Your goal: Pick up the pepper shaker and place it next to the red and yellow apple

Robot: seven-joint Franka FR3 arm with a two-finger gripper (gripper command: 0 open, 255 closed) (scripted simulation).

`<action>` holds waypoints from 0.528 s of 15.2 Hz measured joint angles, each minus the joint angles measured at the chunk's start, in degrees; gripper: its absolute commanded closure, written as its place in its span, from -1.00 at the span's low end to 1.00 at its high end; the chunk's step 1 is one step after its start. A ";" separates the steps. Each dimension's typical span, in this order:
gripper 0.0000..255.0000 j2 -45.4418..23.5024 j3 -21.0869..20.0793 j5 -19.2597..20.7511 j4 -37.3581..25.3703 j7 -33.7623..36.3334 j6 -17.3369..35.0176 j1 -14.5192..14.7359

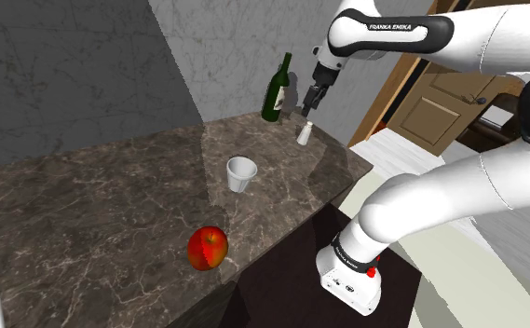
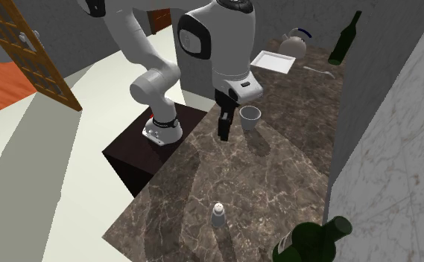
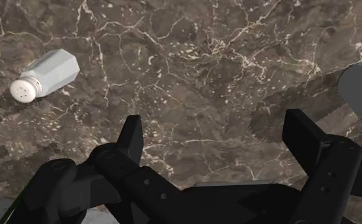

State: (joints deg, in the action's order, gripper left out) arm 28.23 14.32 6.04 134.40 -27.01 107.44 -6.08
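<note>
The pincer (image 1: 311, 101) is held wide open above the dark marbled bench (image 1: 114, 205), and nothing is clasped between its fingers (image 3: 130, 137). The white pepper shaker (image 1: 304, 133) is seen standing upright on the bench near one of its edges, just beside a green wine bottle (image 1: 276, 88) and directly beneath the pincer in the shoulder view. In the wrist view the shaker is found off to one side, outside the gap of the fingers and untouched by them. A white cup (image 1: 241, 173) is set between the shaker and the red and yellow apple (image 1: 208, 248), which is placed well apart from the shaker, close to the bench's edge
</note>
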 measured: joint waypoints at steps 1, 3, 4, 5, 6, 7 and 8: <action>-1.00 -1.52 1.11 0.27 -0.20 -1.24 1.33 -0.31; -1.00 -4.79 3.25 0.52 -1.16 -3.75 3.75 -0.83; -1.00 -6.50 4.14 0.44 -1.87 -4.82 4.79 -0.96; -1.00 -8.23 5.08 0.32 -3.01 -6.03 5.41 -1.13; -1.00 -10.00 6.12 0.15 -3.95 -7.43 6.26 -1.36; -1.00 -11.54 6.91 -0.10 -4.73 -8.50 7.02 -1.50; -1.00 -13.41 7.93 -0.45 -5.53 -9.91 8.08 -1.73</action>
State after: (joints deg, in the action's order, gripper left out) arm 14.82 22.25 5.59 128.86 -36.92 115.52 -7.80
